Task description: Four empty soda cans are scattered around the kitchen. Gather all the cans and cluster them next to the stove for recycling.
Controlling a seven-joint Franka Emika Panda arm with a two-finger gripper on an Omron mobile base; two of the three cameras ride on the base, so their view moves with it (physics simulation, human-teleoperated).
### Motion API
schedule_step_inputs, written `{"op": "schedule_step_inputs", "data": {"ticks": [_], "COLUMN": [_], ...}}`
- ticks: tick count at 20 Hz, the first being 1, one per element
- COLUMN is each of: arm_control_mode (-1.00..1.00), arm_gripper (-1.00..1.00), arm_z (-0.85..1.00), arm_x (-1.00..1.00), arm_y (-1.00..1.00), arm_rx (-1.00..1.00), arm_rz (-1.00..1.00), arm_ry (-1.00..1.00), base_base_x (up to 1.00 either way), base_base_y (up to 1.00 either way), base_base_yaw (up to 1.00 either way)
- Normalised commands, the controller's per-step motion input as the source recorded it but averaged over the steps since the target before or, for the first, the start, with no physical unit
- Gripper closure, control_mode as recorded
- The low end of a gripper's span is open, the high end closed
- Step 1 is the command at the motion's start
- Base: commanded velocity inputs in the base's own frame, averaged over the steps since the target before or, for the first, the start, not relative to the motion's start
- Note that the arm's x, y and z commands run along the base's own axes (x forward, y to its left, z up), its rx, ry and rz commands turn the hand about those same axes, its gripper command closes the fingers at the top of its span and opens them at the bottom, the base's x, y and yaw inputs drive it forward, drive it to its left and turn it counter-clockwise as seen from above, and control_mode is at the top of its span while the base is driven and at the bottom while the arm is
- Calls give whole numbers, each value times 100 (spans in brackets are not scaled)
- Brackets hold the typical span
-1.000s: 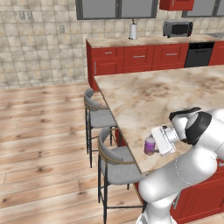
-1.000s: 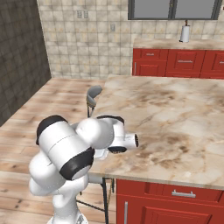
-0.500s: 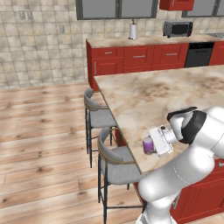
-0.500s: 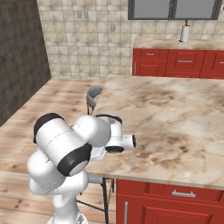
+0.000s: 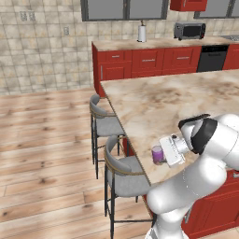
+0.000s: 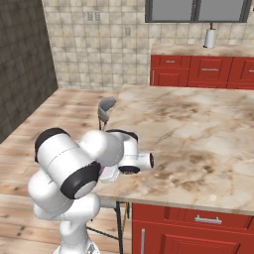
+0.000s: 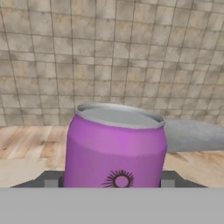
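Note:
A purple soda can (image 5: 158, 153) with a silvery top stands upright near the front left edge of the island counter (image 5: 196, 100). My gripper (image 5: 159, 157) reaches it from the right, level with the countertop. In the hand view the same soda can (image 7: 116, 144) sits dead centre. The gripper (image 7: 114, 181) has one dark fingertip (image 7: 51, 180) pressed to each side of it, so it is shut on the can. In the right base view my white arm covers the can. The stove is out of view.
Two grey bar stools (image 5: 103, 122) (image 5: 122, 173) stand against the island's left side, just below the can; one stool back (image 7: 192, 135) shows behind it. A paper towel roll (image 5: 142, 32) and a toaster oven (image 5: 189, 30) sit on the back counter.
The jaws stood wide around the can and have closed onto its sides. The can has shifted slightly left and the arm has moved left with it.

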Motion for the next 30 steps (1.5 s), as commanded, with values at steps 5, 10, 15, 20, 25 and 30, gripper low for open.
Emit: {"op": "schedule_step_inputs", "data": {"ticks": [5, 10, 15, 20, 25, 30], "arm_control_mode": [-100, -100, -100, -100, -100, -100], "arm_gripper": [100, 100, 100, 100, 100, 100], "arm_z": [14, 56, 66, 67, 57, 56], "arm_x": [-5, -23, -31, -35, -26, -23], "arm_y": [-3, -24, -26, -15, -1, 0], "arm_rx": [1, 6, 7, 5, 0, 0], "arm_rz": [0, 0, 0, 0, 0, 0], "arm_ry": [0, -3, -6, -3, 0, 0], "base_base_x": [0, 0, 0, 0, 0, 0], "base_base_y": [0, 0, 0, 0, 0, 0], "base_base_yaw": [0, 0, 0, 0, 0, 0]}}
